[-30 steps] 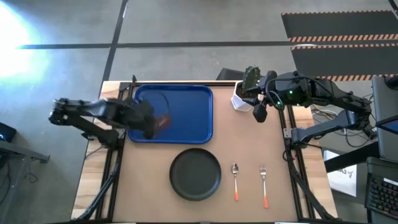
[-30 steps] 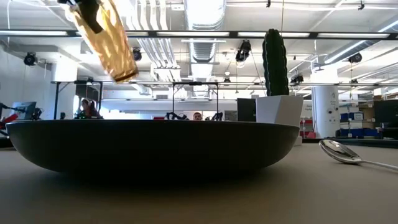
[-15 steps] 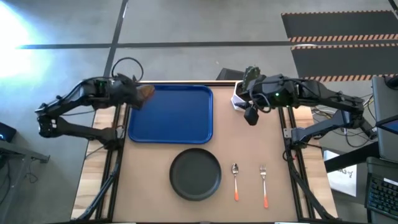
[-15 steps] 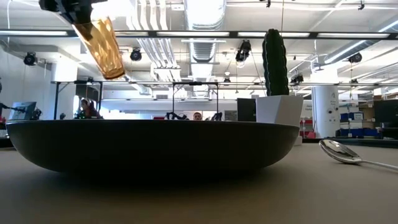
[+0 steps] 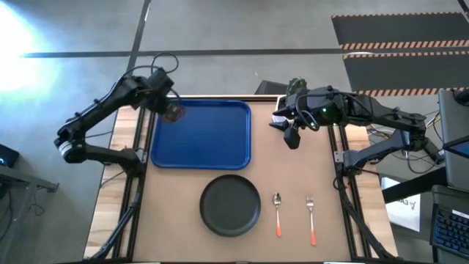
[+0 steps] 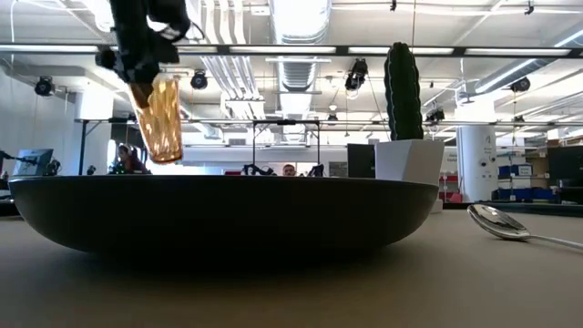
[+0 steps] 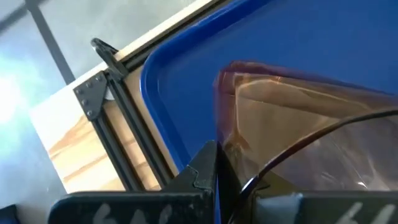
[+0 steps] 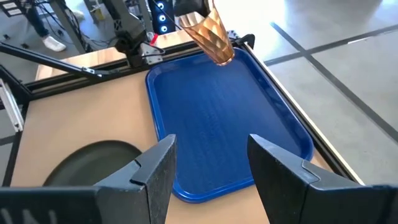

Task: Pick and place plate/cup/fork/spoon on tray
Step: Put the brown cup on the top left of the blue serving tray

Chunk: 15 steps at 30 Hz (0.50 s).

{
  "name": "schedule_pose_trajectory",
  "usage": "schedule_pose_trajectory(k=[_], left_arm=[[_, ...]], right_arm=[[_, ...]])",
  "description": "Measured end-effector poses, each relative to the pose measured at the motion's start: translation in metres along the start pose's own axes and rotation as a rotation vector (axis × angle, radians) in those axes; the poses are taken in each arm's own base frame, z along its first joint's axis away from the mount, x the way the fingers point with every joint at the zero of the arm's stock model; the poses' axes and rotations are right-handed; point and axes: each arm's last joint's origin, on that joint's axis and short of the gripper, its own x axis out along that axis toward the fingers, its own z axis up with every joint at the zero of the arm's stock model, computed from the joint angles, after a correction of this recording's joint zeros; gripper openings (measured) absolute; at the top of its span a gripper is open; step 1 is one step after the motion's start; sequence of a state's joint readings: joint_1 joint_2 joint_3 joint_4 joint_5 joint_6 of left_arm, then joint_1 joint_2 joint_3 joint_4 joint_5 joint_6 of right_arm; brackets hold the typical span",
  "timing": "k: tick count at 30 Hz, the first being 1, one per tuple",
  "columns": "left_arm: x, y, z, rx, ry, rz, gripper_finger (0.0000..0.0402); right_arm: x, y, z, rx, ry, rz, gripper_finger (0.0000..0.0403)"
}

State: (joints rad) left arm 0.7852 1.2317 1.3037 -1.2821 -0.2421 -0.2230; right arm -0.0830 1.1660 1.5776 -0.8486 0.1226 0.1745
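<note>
From my console, nearest items first. In the high view the fork (image 5: pixel 311 218) and the spoon (image 5: pixel 278 213) lie side by side at lower right of centre, untouched, with the plate (image 5: pixel 231 204) just left of them at lower centre. None of the three has shifted over the last second.

Beyond them, the tray (image 5: pixel 203 134) sits at upper centre-left, with nothing resting on its floor.

The change is at the tray's upper-left corner. A second ago the left gripper (image 5: pixel 170 110) was low at the tray's left edge with the cup tipped well over; it has since swung up the frame and now holds the cup (image 5: pixel 174 111) over that corner. The low view shows the cup (image 6: pixel 160 118) at upper left, now close to upright, well clear of the plate rim. The left pincer is closed on the cup. I cannot tell from these views how high the cup hangs above the tray floor; it appears not yet set down.

The right gripper (image 5: pixel 291 134) has drifted slightly left, beside the cactus pot (image 5: pixel 290 103) at upper right; its jaws stand part open and hold nothing.

My assessment: the cup placement is in its last stage, lowering and release pending; plate, fork and spoon are outstanding.
</note>
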Motion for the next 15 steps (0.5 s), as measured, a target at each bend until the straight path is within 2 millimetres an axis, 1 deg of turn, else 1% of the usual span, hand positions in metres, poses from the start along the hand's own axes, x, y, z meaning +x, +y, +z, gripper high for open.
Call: schedule_pose_trajectory(k=[4,10,15], left_arm=[[0.020,0.013,0.015,-0.004,0.049,-0.001,0.0000],[0.048,0.034,0.025,-0.014,0.157,0.014,0.0000],[0.066,0.042,0.033,-0.003,0.190,0.009,0.0000]], right_arm=[[0.000,0.000,0.000,0.000,0.000,0.000,0.0187],[0.000,0.000,0.000,0.000,0.000,0.000,0.0187],[0.000,0.000,0.000,0.001,-0.001,0.000,0.0187]])
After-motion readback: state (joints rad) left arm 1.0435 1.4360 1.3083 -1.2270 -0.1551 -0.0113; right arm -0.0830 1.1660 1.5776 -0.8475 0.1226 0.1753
